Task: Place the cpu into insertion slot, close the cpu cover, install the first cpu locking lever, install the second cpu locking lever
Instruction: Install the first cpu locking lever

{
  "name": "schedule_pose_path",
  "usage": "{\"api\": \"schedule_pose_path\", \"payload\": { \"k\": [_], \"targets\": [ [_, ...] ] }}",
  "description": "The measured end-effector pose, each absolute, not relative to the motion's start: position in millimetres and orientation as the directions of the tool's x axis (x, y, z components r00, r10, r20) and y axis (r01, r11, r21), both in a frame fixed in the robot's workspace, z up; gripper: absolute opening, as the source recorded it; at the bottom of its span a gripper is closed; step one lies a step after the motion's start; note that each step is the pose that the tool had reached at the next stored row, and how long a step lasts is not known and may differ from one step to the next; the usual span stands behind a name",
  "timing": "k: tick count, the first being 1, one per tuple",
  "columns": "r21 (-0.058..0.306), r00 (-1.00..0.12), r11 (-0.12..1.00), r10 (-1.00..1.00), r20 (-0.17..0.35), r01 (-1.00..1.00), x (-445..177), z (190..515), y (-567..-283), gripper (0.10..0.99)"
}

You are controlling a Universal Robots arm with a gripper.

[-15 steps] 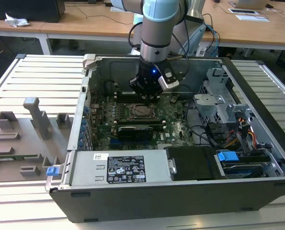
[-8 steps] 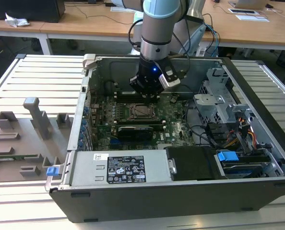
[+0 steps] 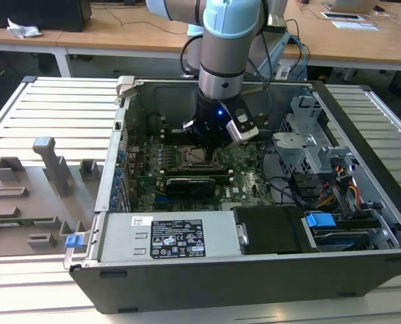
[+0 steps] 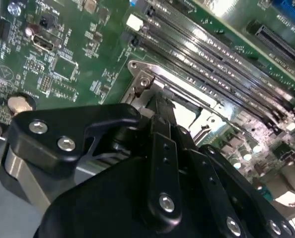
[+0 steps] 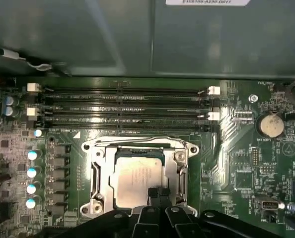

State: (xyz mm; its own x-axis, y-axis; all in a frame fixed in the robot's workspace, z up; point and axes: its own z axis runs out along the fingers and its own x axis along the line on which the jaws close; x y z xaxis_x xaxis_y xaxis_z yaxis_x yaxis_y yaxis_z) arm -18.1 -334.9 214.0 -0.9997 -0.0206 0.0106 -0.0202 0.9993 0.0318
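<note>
- One cpu (image 5: 137, 181) lies flat in the insertion slot (image 5: 140, 148), cpu cover (image 5: 183, 171) apparently down around it.
- Gripper (image 5: 158, 194) fingertips sit together, touching the chip's near edge, holding nothing.

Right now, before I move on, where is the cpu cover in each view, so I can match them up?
Exterior view: the cpu cover is a small silver frame in the middle of the green board.
First wrist view: the cpu cover frames the cpu.
Second wrist view: its bright frame edge sits beside the slots.
Shared landmark: the long black memory slots run alongside it.
</note>
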Motion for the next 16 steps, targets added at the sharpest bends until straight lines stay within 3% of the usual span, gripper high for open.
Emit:
{"api": "schedule_pose_path", "payload": {
  "k": [16],
  "targets": [
    [0.032,-1.000,0.999,-0.021,0.011,-0.020,-18.1,273.8,-334.9,0.106]
  ]
}}
